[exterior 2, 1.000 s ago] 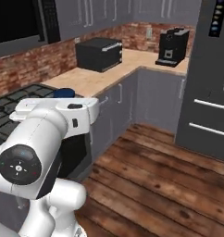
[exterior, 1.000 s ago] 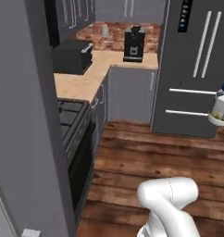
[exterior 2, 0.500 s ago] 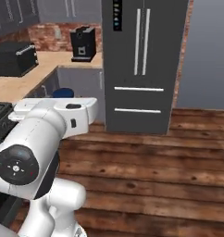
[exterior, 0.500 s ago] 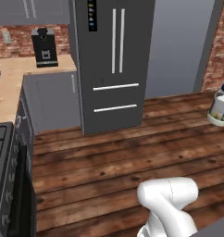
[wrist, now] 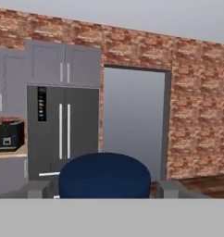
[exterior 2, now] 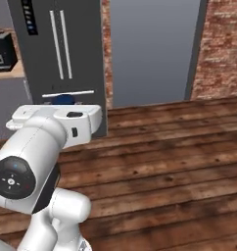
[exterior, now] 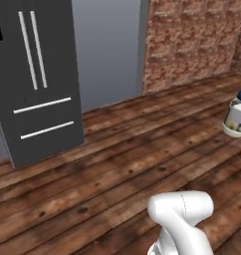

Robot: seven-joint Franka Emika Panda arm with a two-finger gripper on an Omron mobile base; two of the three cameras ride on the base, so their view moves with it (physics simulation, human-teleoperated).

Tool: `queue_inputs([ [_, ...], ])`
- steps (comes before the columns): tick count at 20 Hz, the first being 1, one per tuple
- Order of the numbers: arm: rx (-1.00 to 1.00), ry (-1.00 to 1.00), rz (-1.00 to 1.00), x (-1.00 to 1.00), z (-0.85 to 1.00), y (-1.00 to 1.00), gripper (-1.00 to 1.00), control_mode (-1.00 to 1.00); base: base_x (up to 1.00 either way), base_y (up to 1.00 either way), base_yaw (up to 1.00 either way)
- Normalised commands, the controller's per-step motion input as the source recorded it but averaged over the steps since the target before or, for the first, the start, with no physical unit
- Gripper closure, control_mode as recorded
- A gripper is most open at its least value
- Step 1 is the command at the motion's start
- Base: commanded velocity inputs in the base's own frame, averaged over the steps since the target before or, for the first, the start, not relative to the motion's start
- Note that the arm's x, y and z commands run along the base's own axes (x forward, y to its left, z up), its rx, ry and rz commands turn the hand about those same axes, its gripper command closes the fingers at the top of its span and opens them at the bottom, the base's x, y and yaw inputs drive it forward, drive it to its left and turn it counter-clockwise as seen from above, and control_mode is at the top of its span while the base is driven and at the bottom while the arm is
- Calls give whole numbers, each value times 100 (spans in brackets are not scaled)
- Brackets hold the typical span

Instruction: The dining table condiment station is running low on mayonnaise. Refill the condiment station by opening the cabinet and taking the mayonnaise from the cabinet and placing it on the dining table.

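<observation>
Carrying stage. The gripper (wrist: 104, 192) holds the mayonnaise (wrist: 104, 175), its navy lid between the two fingers (wrist: 167, 189), at the far right of the left base view. Good practice likely means keeping the jar upright and steady while the base drives past the refrigerator (exterior: 35, 79) toward the dining table.

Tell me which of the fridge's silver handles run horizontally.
The lower two handles, on the fridge drawer fronts, lie horizontal; the upper two handles, on its doors, stand vertical side by side.
</observation>
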Motion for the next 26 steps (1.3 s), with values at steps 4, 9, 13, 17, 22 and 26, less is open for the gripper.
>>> queue_inputs([
  [4, 0, 0, 0, 0, 0, 0, 100, 100, 11, -86, -47],
  [9, 0, 0, 0, 0, 0, 0, 100, 100, 12, -40, -54],
  [13, 0, 0, 0, 0, 0, 0, 100, 100, 1, -5, -64],
  [17, 0, 0, 0, 0, 0, 0, 100, 100, 9, -1, -66],
  [22, 0, 0, 0, 0, 0, 0, 100, 100, 26, 0, -63],
  [26, 0, 0, 0, 0, 0, 0, 100, 100, 41, 0, -57],
])
